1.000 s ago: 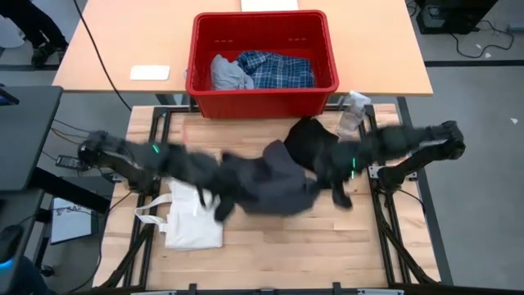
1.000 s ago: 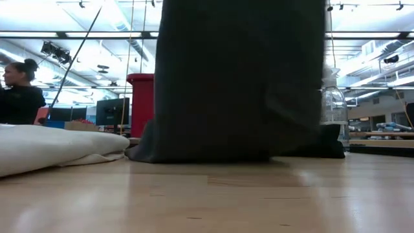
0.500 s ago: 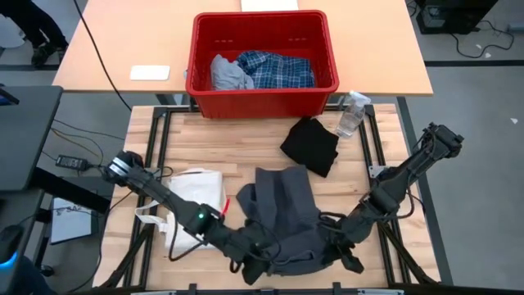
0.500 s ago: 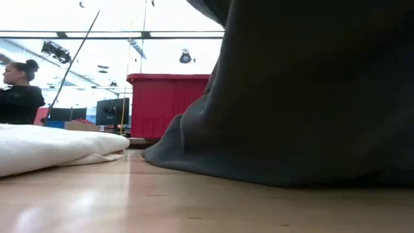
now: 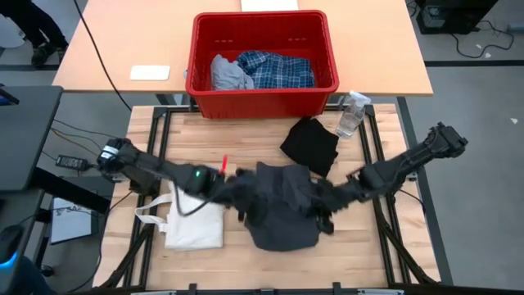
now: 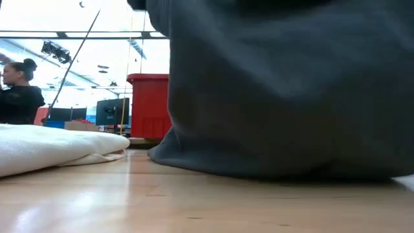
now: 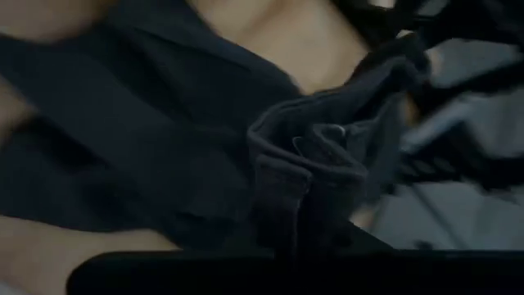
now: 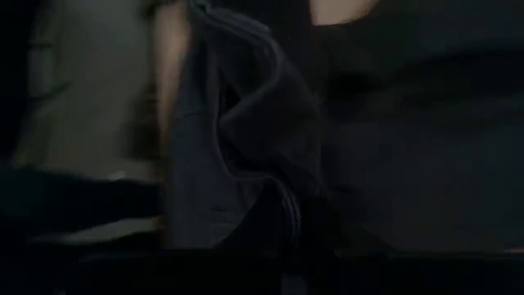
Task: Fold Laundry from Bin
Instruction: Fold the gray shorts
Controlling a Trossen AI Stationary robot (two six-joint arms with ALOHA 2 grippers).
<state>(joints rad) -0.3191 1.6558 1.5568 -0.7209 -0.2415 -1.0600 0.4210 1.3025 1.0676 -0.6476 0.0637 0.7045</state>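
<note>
The dark grey top is now hanging bunched between both arms above mid-bench, having been dragged back from the near edge, so spreading looks unfinished. The left gripper and right gripper are pinching its edges, fingers nearly closed. The bin is holding more laundry.

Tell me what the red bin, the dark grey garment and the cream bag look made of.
Red slotted bin: rigid moulded plastic, slightly glossy. Dark grey garment: soft matte knit, probably cotton jersey; it drapes and bunches. Cream tote bag: thick matte canvas, likely cotton.
</note>
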